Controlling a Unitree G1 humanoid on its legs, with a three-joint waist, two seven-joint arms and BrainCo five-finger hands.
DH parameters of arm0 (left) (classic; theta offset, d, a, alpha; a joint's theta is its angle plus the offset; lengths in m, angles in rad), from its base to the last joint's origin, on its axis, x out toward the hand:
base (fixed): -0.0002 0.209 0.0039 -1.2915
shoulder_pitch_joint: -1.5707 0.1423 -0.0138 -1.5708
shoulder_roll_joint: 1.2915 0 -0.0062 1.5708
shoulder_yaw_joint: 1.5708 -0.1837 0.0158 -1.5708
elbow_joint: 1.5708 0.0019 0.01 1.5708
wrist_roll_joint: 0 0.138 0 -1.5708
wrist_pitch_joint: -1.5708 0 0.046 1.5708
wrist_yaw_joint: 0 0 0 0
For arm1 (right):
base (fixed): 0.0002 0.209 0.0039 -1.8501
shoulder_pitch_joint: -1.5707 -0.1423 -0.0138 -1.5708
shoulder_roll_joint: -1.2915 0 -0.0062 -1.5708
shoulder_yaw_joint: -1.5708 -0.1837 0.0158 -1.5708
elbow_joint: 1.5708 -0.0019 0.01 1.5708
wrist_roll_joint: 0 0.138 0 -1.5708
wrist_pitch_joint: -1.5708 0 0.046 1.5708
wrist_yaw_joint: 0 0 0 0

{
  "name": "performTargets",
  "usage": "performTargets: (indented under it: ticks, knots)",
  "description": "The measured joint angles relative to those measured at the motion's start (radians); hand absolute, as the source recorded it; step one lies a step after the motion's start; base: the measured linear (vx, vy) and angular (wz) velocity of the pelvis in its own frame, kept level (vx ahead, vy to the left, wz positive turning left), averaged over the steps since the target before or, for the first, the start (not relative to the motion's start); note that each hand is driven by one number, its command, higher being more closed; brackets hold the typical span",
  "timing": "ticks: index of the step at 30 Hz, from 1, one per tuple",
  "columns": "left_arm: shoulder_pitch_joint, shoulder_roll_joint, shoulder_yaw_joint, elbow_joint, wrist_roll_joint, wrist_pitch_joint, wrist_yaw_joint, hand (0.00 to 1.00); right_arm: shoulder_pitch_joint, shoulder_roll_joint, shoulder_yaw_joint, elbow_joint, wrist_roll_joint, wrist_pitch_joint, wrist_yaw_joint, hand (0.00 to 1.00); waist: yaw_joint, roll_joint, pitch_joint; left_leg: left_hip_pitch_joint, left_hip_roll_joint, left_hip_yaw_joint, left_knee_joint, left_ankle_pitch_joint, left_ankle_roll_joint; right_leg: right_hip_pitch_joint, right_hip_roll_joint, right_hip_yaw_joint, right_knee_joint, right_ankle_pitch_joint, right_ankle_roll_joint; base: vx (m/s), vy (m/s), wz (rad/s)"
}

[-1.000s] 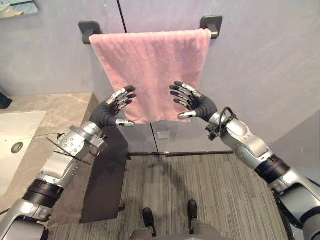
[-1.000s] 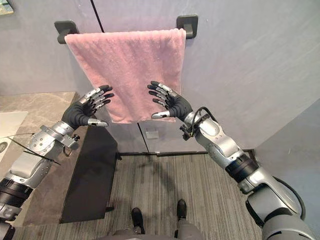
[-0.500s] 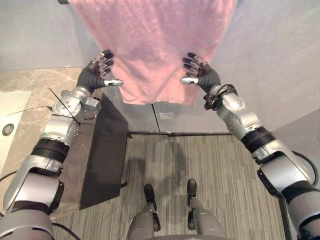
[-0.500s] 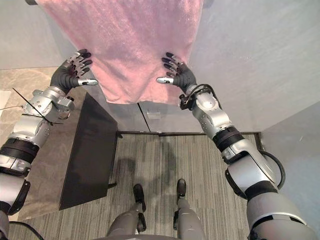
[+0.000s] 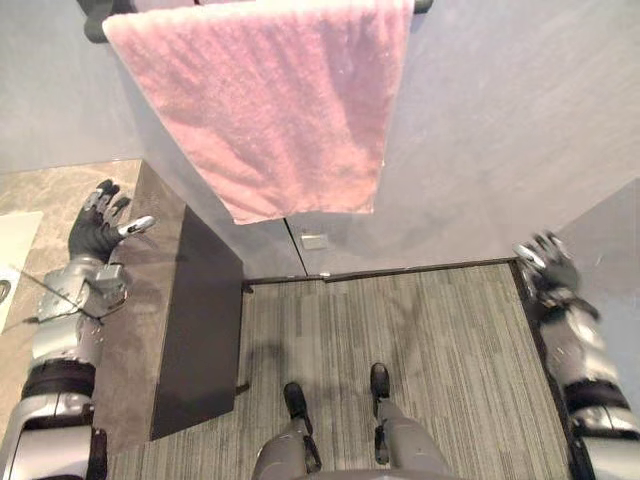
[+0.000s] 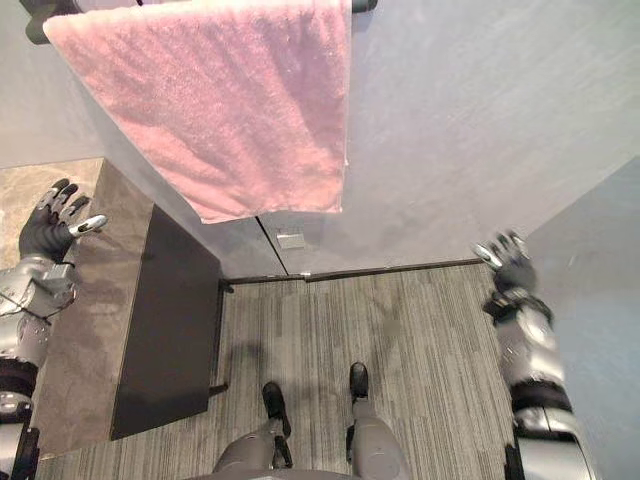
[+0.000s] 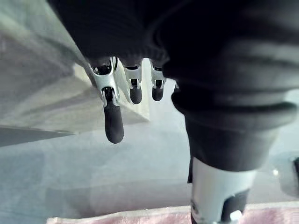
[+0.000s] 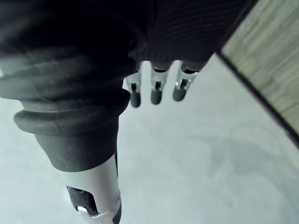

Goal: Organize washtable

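A pink towel [image 5: 260, 105] hangs spread over a dark wall rail [image 5: 95, 22], its lower edge slanting down toward the left. My left hand [image 5: 95, 222] is over the stone washtable top [image 5: 140, 300] at the far left, fingers straight and open, holding nothing. My right hand [image 5: 545, 265] is low at the far right, near the grey side wall, fingers relaxed and open, also holding nothing. Both hands are well away from the towel. A strip of the towel [image 7: 117, 217] shows past my left hand in the left wrist view.
The washtable's dark side panel [image 5: 200, 330] drops to a striped grey carpet floor [image 5: 430, 360]. A small wall socket [image 5: 315, 241] sits under the towel. A white basin edge [image 5: 15, 250] lies at the far left.
Both hands have pulled off the towel's lower edge and swung outward and down, left over the counter, right toward the side wall. The camera view has shifted too. The towel stays hanging.
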Motion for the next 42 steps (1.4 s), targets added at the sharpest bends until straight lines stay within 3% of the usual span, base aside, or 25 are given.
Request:
performTargets:
  ticks: [6,9,11,12,13,14,15,16,17,18,19,21,22,23,24,25,26,29,31,33,36,37,40,41,42]
  knots:
    - [0.125,-0.103,0.046,-0.096,0.034,0.000,0.000,0.00,0.143,0.138,-0.167,-0.062,0.030,-0.046,-0.026,0.00,-0.021,0.010,-0.066,0.021,-0.004,-0.012,0.000,-0.004,-0.001,0.028,-0.002,-0.006,0.000,-0.003,0.004,-0.01,0.006,0.06]
    - [0.158,-0.170,0.032,-0.173,0.069,0.000,0.029,0.00,0.209,0.264,-0.159,-0.179,0.030,-0.071,-0.026,0.00,-0.026,0.020,-0.090,0.038,-0.001,-0.019,0.000,-0.007,-0.004,0.046,-0.006,-0.004,0.004,-0.007,0.008,0.00,-0.002,0.03]
    - [0.158,-0.222,-0.012,-0.219,0.070,-0.001,0.051,0.00,0.230,0.331,-0.138,-0.225,0.030,-0.081,-0.026,0.00,-0.027,0.033,-0.092,0.049,0.002,-0.032,0.000,-0.010,0.000,0.034,-0.003,0.017,0.070,-0.043,0.041,-0.03,0.004,0.13]
    - [0.155,-0.270,-0.041,-0.252,0.069,-0.002,0.069,0.00,0.238,0.363,-0.107,-0.237,0.030,-0.083,-0.025,0.00,-0.033,0.044,-0.090,0.054,0.007,-0.053,0.000,-0.014,0.005,0.001,0.006,0.051,0.195,-0.096,0.031,-0.06,-0.001,0.65]
    - [0.154,-0.329,-0.080,-0.297,0.068,-0.003,0.083,0.00,0.251,0.397,-0.074,-0.240,0.030,-0.087,-0.025,0.00,-0.053,0.043,-0.090,0.065,0.001,-0.098,0.000,-0.013,0.005,-0.045,0.004,0.131,0.429,-0.222,0.008,-0.05,-0.013,0.90]
    - [0.159,-0.353,-0.095,-0.314,0.068,-0.003,0.084,0.00,0.259,0.411,-0.065,-0.247,0.031,-0.088,-0.025,0.00,-0.054,0.039,-0.090,0.071,-0.005,-0.119,0.000,-0.012,0.005,-0.053,-0.002,0.159,0.516,-0.272,0.021,0.00,-0.070,1.41]
    - [0.184,-0.410,-0.127,-0.362,0.064,-0.017,0.091,0.00,0.280,0.441,-0.033,-0.284,0.030,-0.087,-0.024,0.00,-0.052,0.029,-0.096,0.080,-0.018,-0.174,0.002,-0.007,-0.001,-0.042,-0.016,0.234,0.683,-0.358,0.083,0.03,-0.167,1.41]
    - [0.228,-0.441,-0.148,-0.402,0.058,-0.029,0.105,0.00,0.289,0.456,-0.002,-0.324,0.030,-0.087,-0.022,0.00,-0.048,0.016,-0.107,0.080,-0.032,-0.221,0.007,-0.003,-0.006,-0.017,-0.021,0.298,0.724,-0.414,0.115,0.04,-0.225,1.39]
    - [0.248,-0.455,-0.155,-0.418,0.054,-0.035,0.107,0.00,0.290,0.460,0.013,-0.342,0.030,-0.088,-0.021,0.00,-0.047,0.009,-0.111,0.073,-0.037,-0.242,0.008,0.005,-0.008,-0.007,-0.020,0.323,0.722,-0.439,0.120,0.01,-0.404,1.38]
    - [0.296,-0.500,-0.163,-0.456,0.050,-0.043,0.107,0.00,0.284,0.457,0.047,-0.383,0.030,-0.089,-0.018,0.00,-0.036,0.000,-0.113,0.025,-0.038,-0.286,0.039,0.034,-0.020,0.008,-0.021,0.317,0.691,-0.505,0.101,-0.05,-0.454,1.02]
    - [0.333,-0.538,-0.162,-0.469,0.051,-0.045,0.107,0.00,0.266,0.451,0.074,-0.396,0.030,-0.095,-0.017,0.00,0.001,0.003,-0.110,-0.013,-0.023,-0.298,0.064,0.032,-0.023,0.014,-0.013,0.290,0.657,-0.547,0.060,-0.10,-0.449,0.90]
    - [0.380,-0.580,-0.167,-0.469,0.053,-0.041,0.105,0.00,0.240,0.437,0.111,-0.393,0.029,-0.097,-0.009,0.00,0.013,0.030,-0.097,-0.065,0.018,-0.334,0.117,0.042,-0.024,-0.002,0.028,0.233,0.678,-0.545,0.037,-0.13,-0.281,0.64]
    - [0.411,-0.590,-0.167,-0.468,0.053,-0.038,0.105,0.00,0.241,0.436,0.147,-0.393,0.029,-0.097,-0.001,0.00,0.011,0.028,-0.094,-0.094,0.031,-0.368,0.153,0.045,-0.025,-0.012,0.048,0.192,0.709,-0.558,0.015,-0.19,-0.351,0.89]
    - [0.437,-0.594,-0.178,-0.467,0.053,-0.033,0.105,0.00,0.242,0.432,0.179,-0.394,0.029,-0.097,0.006,0.00,0.011,0.025,-0.092,-0.117,0.034,-0.400,0.172,0.035,0.015,-0.022,0.061,0.151,0.734,-0.566,-0.009,-0.22,-0.423,1.05]
    - [0.449,-0.595,-0.201,-0.468,0.052,-0.020,0.105,0.00,0.252,0.431,0.196,-0.394,0.029,-0.096,0.015,0.00,0.010,0.013,-0.079,-0.126,0.044,-0.382,0.156,-0.034,0.178,-0.018,0.064,0.100,0.739,-0.559,-0.039,-0.17,-0.318,0.98]
    - [0.454,-0.598,-0.212,-0.468,0.052,-0.018,0.103,0.00,0.264,0.430,0.198,-0.394,0.028,-0.096,0.018,0.00,0.009,0.006,-0.077,-0.126,0.051,-0.354,0.150,-0.084,0.211,-0.014,0.050,0.078,0.720,-0.549,-0.057,-0.16,-0.230,1.32]
    - [0.450,-0.612,-0.237,-0.469,0.052,-0.016,0.098,0.00,0.281,0.425,0.184,-0.388,0.025,-0.093,0.019,0.00,0.000,-0.013,-0.048,-0.165,0.072,-0.271,0.235,-0.151,0.196,0.004,0.027,0.006,0.669,-0.513,-0.095,-0.14,-0.142,1.07]
    - [0.454,-0.613,-0.274,-0.468,0.052,-0.006,0.077,0.00,0.327,0.421,0.179,-0.390,0.008,-0.082,0.019,0.00,-0.034,-0.019,-0.043,-0.189,0.093,-0.118,0.527,-0.155,0.196,0.046,-0.009,-0.108,0.563,-0.448,-0.119,-0.18,-0.248,1.32]
    - [0.447,-0.613,-0.287,-0.466,0.053,-0.004,0.055,0.00,0.397,0.426,0.176,-0.393,0.007,-0.077,0.020,0.00,-0.050,-0.018,-0.043,-0.076,0.143,-0.014,0.725,-0.259,0.151,0.106,-0.016,-0.226,0.449,-0.388,-0.136,-0.12,-0.189,1.56]
    - [0.425,-0.613,-0.298,-0.447,0.053,-0.003,0.056,0.00,0.439,0.452,0.156,-0.396,0.007,-0.076,0.021,0.00,-0.054,-0.013,-0.047,0.030,0.191,0.027,0.774,-0.299,0.150,0.113,-0.026,-0.323,0.414,-0.367,-0.145,-0.15,-0.088,1.68]
    - [0.402,-0.624,-0.321,-0.428,0.052,-0.003,0.056,0.00,0.476,0.480,0.141,-0.402,0.008,-0.075,0.021,0.00,-0.090,-0.007,-0.062,0.168,0.228,0.033,0.705,-0.299,0.140,0.078,-0.088,-0.505,0.412,-0.368,-0.147,-0.23,0.026,2.06]
    - [0.402,-0.630,-0.329,-0.418,0.051,-0.003,0.058,0.00,0.478,0.485,0.143,-0.404,0.010,-0.075,0.021,0.00,-0.103,0.000,-0.073,0.198,0.238,0.014,0.649,-0.282,0.115,0.051,-0.114,-0.570,0.412,-0.362,-0.144,-0.25,0.111,1.89]
    - [0.399,-0.631,-0.364,-0.379,0.051,0.000,0.058,0.00,0.465,0.487,0.145,-0.404,0.011,-0.074,0.021,0.00,-0.100,0.022,-0.098,0.230,0.238,-0.042,0.482,-0.192,0.042,-0.009,-0.138,-0.629,0.425,-0.339,-0.132,-0.28,0.222,1.56]
    - [0.401,-0.629,-0.366,-0.377,0.051,-0.001,0.058,0.00,0.453,0.488,0.148,-0.403,0.011,-0.074,0.021,0.00,-0.099,0.024,-0.102,0.228,0.235,-0.045,0.437,-0.166,0.036,-0.025,-0.149,-0.643,0.440,-0.336,-0.134,-0.28,0.294,1.41]
    - [0.404,-0.623,-0.366,-0.367,0.051,-0.001,0.060,0.00,0.433,0.500,0.156,-0.391,0.011,-0.073,0.021,0.00,-0.100,0.008,-0.112,0.222,0.213,-0.033,0.377,-0.187,0.015,-0.044,-0.181,-0.658,0.458,-0.314,-0.130,-0.33,0.350,1.28]
